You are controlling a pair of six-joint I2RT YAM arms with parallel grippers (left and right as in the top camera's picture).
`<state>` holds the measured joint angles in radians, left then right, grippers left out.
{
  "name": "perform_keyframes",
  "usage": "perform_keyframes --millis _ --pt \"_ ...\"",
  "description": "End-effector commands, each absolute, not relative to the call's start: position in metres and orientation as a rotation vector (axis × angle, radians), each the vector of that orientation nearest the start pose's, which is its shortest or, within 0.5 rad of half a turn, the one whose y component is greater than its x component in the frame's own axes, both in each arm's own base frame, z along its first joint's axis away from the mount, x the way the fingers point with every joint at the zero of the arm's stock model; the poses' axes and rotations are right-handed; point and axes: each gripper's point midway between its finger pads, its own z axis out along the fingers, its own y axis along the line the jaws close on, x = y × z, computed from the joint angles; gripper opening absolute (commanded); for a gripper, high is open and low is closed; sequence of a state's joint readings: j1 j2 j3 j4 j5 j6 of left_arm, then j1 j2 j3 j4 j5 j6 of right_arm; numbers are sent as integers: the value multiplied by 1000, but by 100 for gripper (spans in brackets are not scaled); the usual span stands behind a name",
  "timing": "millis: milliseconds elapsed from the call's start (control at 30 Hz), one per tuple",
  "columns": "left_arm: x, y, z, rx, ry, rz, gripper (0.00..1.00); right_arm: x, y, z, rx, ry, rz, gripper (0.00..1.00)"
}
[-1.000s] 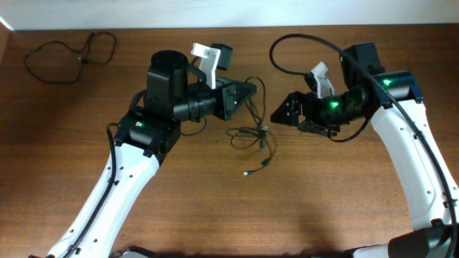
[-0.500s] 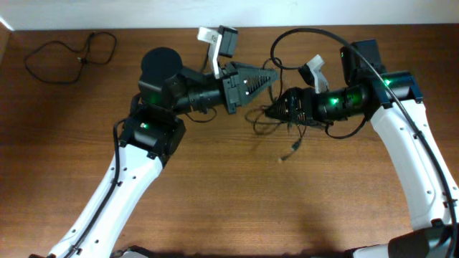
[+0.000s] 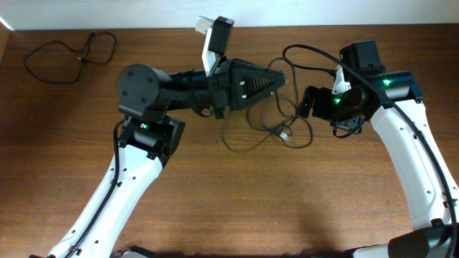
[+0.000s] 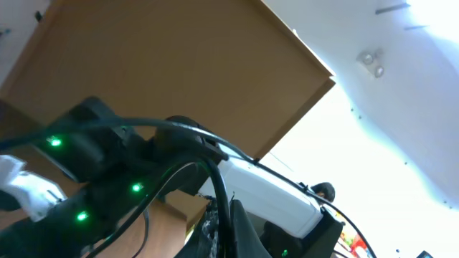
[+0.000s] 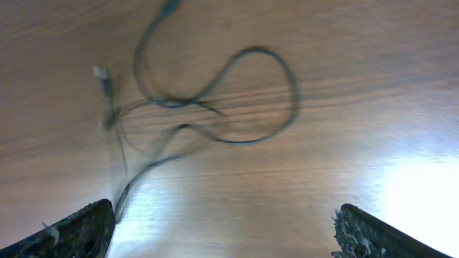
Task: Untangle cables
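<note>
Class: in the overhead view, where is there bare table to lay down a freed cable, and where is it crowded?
Free: the near table between the left arm and right arm, in front of the cable tangle; also the left side in front of the corner cable. Crowded: the middle, around the tangle.

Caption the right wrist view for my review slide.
Open right gripper hovers above the cables, loose blurred loops on the wooden table.

The brown wooden desk (image 3: 237,208) carries loose black cables (image 3: 276,131) looping near its middle. Another thin cord (image 3: 82,57) lies at its far-left corner.
</note>
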<state>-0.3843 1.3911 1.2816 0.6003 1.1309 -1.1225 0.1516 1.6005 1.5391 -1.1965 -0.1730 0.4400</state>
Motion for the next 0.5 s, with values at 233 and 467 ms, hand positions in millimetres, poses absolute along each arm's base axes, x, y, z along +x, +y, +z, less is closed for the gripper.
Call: perform_keyframes --millis 233,467 --pt "279 -247 476 720 1502 -1745 0 338 88 190 429 2863 412 98" --pt "300 -245 468 551 1583 -1758 0 340 143 216 188 2793 889 98"
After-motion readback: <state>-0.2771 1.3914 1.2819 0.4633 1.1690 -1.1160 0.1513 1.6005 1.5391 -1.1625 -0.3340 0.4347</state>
